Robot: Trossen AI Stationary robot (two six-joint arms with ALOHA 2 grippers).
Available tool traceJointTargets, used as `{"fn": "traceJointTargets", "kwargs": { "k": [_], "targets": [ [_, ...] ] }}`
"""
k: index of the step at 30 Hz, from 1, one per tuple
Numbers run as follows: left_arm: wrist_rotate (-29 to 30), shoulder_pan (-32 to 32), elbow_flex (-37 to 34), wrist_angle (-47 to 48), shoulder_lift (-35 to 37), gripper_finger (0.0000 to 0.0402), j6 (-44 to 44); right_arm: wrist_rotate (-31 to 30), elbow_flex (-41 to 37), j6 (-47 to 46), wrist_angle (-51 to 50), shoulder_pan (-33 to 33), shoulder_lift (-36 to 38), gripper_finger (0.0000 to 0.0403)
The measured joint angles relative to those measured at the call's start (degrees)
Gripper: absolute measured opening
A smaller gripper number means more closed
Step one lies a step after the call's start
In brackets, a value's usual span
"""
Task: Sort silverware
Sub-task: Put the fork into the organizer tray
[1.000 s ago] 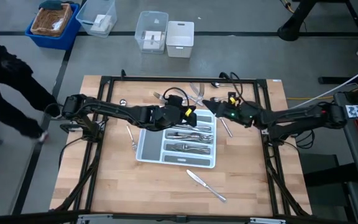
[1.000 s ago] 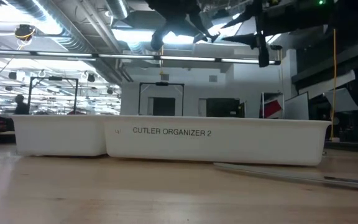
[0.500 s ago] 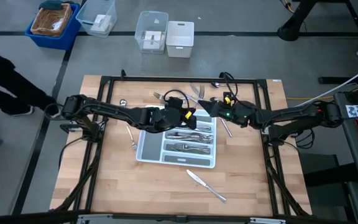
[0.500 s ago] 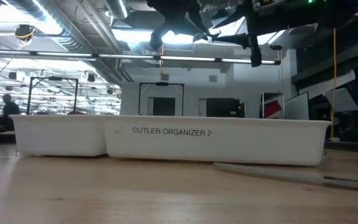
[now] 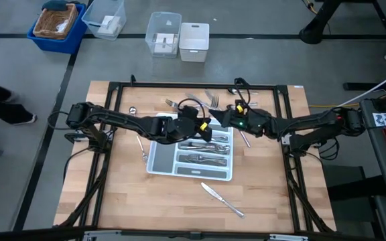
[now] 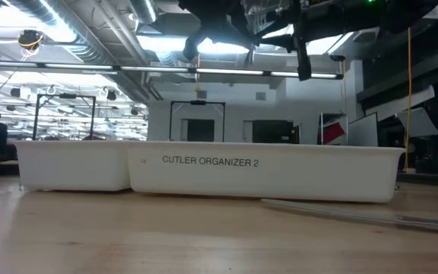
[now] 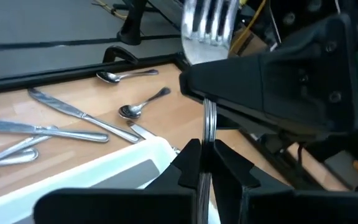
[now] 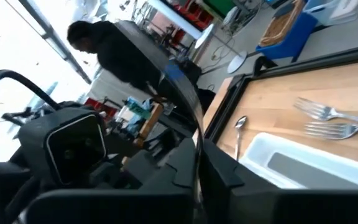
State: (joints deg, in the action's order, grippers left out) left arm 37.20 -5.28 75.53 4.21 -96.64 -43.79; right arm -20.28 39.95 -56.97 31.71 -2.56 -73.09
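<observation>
A silver fork hangs in the air over the white tray (image 5: 154,159), held between both grippers. Its tines (image 7: 207,25) show in the left wrist view, and in the right wrist view it appears edge-on (image 8: 188,93). My left gripper (image 5: 204,124) reaches in from the table's left and is shut on the fork. My right gripper (image 5: 220,120) reaches in from the table's right and is shut on the same fork. Several pieces of silverware lie in the tray's compartments (image 5: 203,144). In the low view both grippers are dark shapes high above the tray (image 6: 204,171). My left gripper pinches the fork's handle (image 7: 207,132) between its two fingers, coming from the table's left and slanting a little downward. The fork juts out beyond the fingertips, tines away from them, lifted clear above the tray. My right gripper has the fork's edge (image 8: 197,149) between its two fingers, coming level from the table's right. In the left wrist view its dark body covers the stretch just below the tines, so the exact spot is hidden.
Loose silverware lies on the wooden table. A knife (image 5: 222,199) is near the front, one piece (image 5: 141,146) is left of the tray and another (image 5: 244,137) is right of it. Forks (image 5: 176,104) and a spoon (image 5: 133,109) lie at the far side. Bins stand on the floor beyond.
My right gripper has moved toward the table's left, up to the fork that my left gripper holds, and has shut on it. The fork has stayed lifted over the tray.
</observation>
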Motion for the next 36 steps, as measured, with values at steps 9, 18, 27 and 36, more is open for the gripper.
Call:
{"fn": "traceJointTargets", "kwargs": {
  "k": [9, 18, 27, 36],
  "targets": [
    [-7.83, 0.09, -0.02, 2.70, 0.78, 0.0017, 7.88, 7.00, -0.05, 1.79, -1.91, -0.10, 0.37, 0.0007],
    [-22.41, 0.00, 0.15, 17.86, 5.64, 0.0017, 8.33, 23.25, 0.05, 1.98, -7.05, -0.05, 0.51, 0.0005],
    [-25.39, -0.66, 0.02, 16.35, 5.33, 0.0017, 9.52, 25.87, -0.05, 2.18, -7.59, -0.01, 0.47, 0.0005],
    [-25.34, -0.61, 0.02, 16.33, 5.33, 0.0025, 12.10, 25.47, -0.09, 2.32, -7.44, -0.03, 0.47, 0.0003]
  ]
}}
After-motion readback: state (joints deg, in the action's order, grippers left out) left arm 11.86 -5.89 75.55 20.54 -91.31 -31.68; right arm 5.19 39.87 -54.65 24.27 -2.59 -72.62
